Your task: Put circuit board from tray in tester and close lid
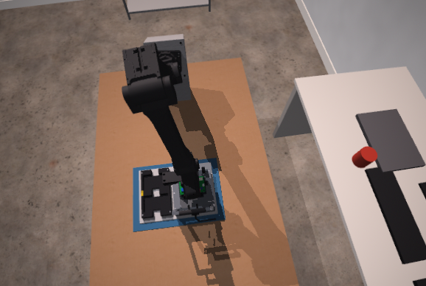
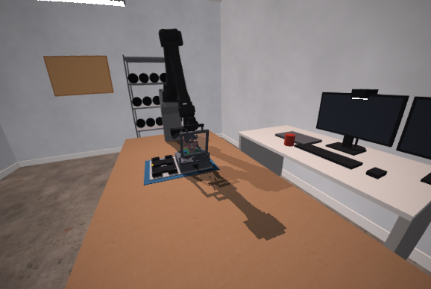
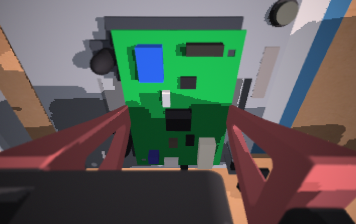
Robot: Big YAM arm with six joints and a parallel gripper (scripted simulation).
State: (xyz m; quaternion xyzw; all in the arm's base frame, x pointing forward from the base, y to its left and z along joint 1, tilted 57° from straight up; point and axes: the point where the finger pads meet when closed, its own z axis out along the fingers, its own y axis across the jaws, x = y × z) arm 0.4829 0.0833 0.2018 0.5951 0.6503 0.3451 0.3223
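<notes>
The circuit board (image 1: 203,183) (image 2: 186,151) (image 3: 215,90) is face up over the tester (image 1: 175,203) (image 2: 194,164). My gripper (image 3: 178,112) (image 2: 190,143) is shut on the board, with one red fingertip against each long edge near the middle. In the wrist view the blue block is at the far left of the board and a pale connector is at its near right. The tester's lid (image 2: 207,141) stands raised. The pins and their holes cannot be made out, nor whether the board lies flat. The black tray (image 1: 157,203) (image 2: 163,163) beside the tester holds no board.
Tray and tester stand on a blue-edged base (image 1: 136,199) (image 2: 147,175). In the wrist view a black knob (image 3: 102,61) is left of the board and a grey round knob (image 3: 285,12) at the top right. The arm hides part of the tester in the top view.
</notes>
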